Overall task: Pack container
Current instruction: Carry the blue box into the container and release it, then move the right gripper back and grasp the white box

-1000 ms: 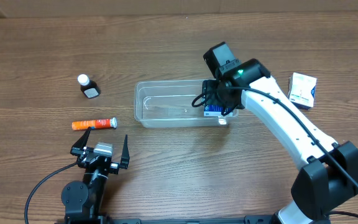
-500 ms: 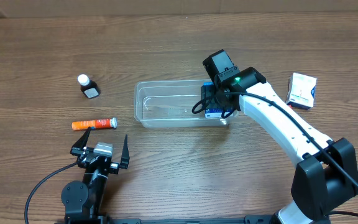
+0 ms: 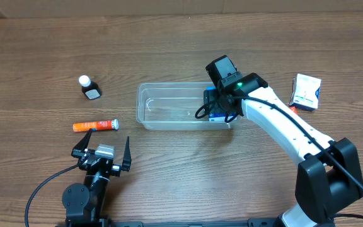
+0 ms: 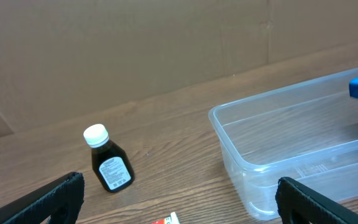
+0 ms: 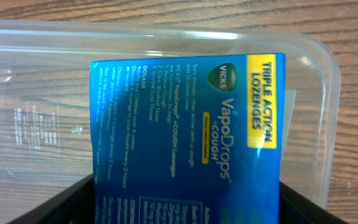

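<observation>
container (image 3: 169,104): clear, colourless. blue box (image 5: 188,130): deep blue, yellow band with dark lettering, white text, green shield logo. bottle (image 4: 107,163): near-black, white cap, pale label. tube (image 3: 96,126): orange, white end. white box (image 3: 306,91): white, blue-green print. table (image 3: 43,50): brown wood grain. right arm (image 3: 282,123): white, black joints.

worktop (image 3: 43,50): brown wood grain, matt, smooth
container (image 3: 145,94): clear plastic, glossy, smooth-walled
blue box (image 5: 185,124): printed card, faint sheen
bottle (image 4: 109,165): dark glossy body, white cap, paper label
</observation>
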### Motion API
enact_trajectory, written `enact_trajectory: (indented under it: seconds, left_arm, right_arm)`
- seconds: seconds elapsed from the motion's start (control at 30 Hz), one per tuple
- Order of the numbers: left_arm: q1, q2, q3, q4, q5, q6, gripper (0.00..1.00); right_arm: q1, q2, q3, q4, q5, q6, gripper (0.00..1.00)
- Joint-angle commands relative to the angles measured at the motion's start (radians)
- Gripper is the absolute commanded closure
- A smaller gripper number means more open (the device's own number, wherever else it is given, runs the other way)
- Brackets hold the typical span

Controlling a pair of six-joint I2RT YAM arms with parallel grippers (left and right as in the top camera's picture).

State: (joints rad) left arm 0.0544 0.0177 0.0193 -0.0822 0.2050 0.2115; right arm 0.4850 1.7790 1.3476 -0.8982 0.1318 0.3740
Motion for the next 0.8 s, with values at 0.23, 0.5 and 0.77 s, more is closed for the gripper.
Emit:
enact_trajectory:
  seconds: [0.23, 0.5, 0.77]
  left_arm:
    - [0.003, -0.005, -0.003, 0.002, 0.005, -0.010, 0.00]
    - [0.003, -0.005, -0.003, 0.002, 0.005, -0.010, 0.00]
    - [0.003, -0.005, -0.003, 0.002, 0.005, -0.010, 0.00]
  right_arm:
    - [0.002, -0.015, 0.001, 0.010, 0.006, -0.004, 0.18]
    - [0.002, -0.021, 0.259, -0.238, -0.073, -0.008, 0.18]
    - [-0.179, -0.051, 0.451, -0.428, -0.089, -0.022, 0.16]
